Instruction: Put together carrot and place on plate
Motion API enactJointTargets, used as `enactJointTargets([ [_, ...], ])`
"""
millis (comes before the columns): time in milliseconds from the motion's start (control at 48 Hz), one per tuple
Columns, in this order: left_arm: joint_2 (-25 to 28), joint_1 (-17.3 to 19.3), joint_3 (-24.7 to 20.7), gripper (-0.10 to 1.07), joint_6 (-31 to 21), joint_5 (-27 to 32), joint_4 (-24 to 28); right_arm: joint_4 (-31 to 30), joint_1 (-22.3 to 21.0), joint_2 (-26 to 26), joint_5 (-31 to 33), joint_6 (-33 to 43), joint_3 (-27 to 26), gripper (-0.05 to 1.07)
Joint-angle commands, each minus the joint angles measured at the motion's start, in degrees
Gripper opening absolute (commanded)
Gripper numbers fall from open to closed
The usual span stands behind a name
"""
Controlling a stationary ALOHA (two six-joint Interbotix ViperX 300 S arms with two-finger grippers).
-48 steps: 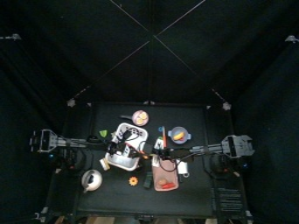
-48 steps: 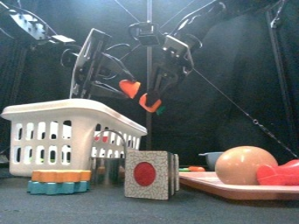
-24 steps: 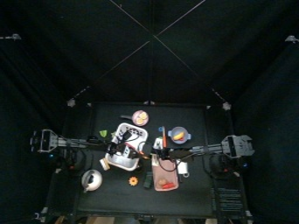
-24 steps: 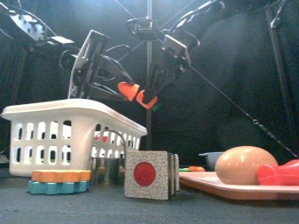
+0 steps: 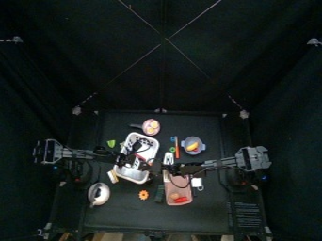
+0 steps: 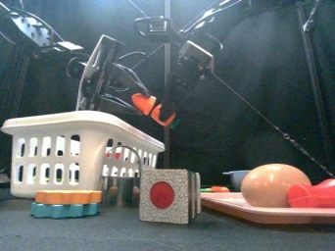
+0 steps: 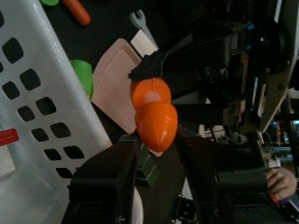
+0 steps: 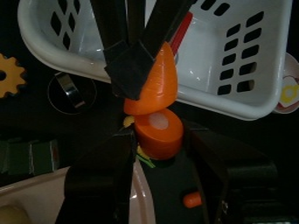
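Two orange carrot halves meet end to end in the air above the white basket (image 6: 72, 147). My left gripper (image 6: 136, 100) is shut on the left carrot half (image 6: 143, 102). My right gripper (image 6: 167, 114) is shut on the right carrot half (image 6: 163, 114). In the left wrist view my own half (image 7: 156, 124) sits between the jaws, with the other half (image 7: 149, 90) touching its cut end. The right wrist view shows the same joint: my half (image 8: 160, 136) below, the other half (image 8: 159, 80) above. A pale flat plate (image 7: 114, 77) lies beyond the basket.
A pink tray (image 6: 249, 205) at the front right carries a peach ball (image 6: 275, 183) and a red piece (image 6: 315, 193). A block with a red disc (image 6: 167, 194) stands at the front middle. An orange gear on a teal piece (image 6: 69, 202) lies in front of the basket.
The right gripper has tilted and moved its carrot half left, closing the gap to the left half. The left gripper has dipped slightly.
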Motion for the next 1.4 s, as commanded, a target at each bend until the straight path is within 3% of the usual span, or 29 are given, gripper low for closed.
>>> enactJointTargets([
  [0,-0.2,-0.1,-0.8,0.73,0.1,-0.4,-0.1,-0.4,-0.2,-0.8,0.3,-0.2,-1.8,0.55],
  [1375,1.0,-0.2,-0.8,0.73,0.1,-0.8,-0.2,-1.9,1.8,1.3,0.3,-0.3,-2.8,0.55],
])
